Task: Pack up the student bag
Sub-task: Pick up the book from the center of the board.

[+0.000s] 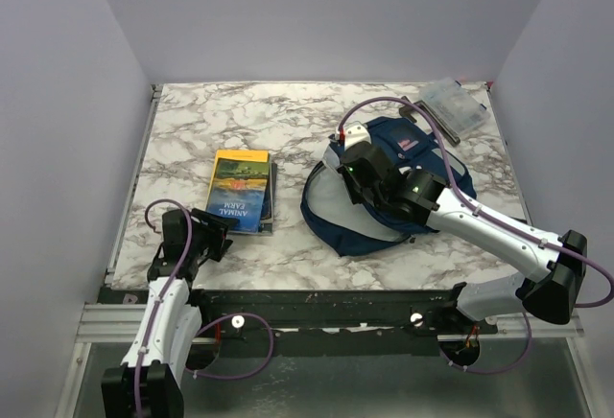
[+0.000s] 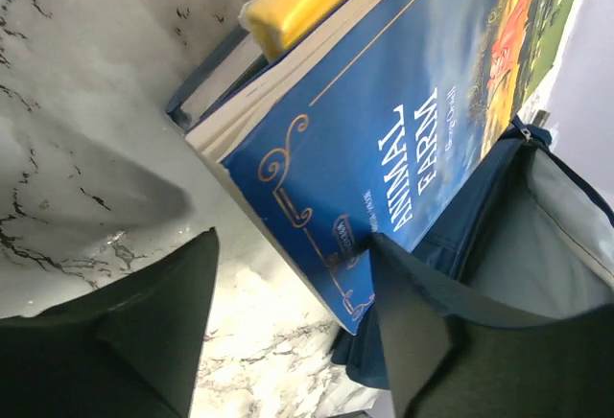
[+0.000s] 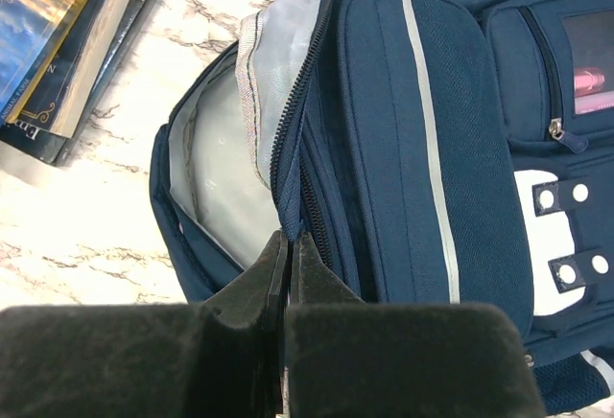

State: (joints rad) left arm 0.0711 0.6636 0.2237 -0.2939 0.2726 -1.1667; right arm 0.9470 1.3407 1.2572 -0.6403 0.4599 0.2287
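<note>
Top view first. The student bag [image 1: 456, 171] is lying flat on the marble table [image 1: 288, 121] with its main compartment gaping toward the stack of books [image 1: 240, 188] on its left. The right gripper [image 1: 355, 176] is sitting on the bag's near-left part, its arm reaching in low from the bag's near-right side with the elbow bent. The left gripper [image 1: 216, 238] is hanging low, well to the bag's left, just on the near side of the books, with its forearm running almost straight up from its base. A clear plastic case [image 1: 451, 106] is lying just beyond the bag.

Left wrist view: the left gripper [image 2: 293, 245] is standing wide open and gripping nothing. The Animal Farm book [image 2: 384, 150] is lying just ahead of the fingers [image 2: 163, 332], one corner close by the right one. The bag's grey lining [image 2: 547, 236] is showing past the book. My take: to do this well it's going to need the jaws straddling the book's edge squarely, not just that corner, and probably only the top book, or the stack's going to slide.

Right wrist view: the right gripper [image 3: 288, 245] is squeezed fully together right on the zipper edge of the bag [image 3: 413, 130], and it looks to be pinching that rim to hold the mouth open. The books [image 3: 67, 63] are lying off the bag's open side. I'd say lifting that rim higher would be helping the book clear it.
</note>
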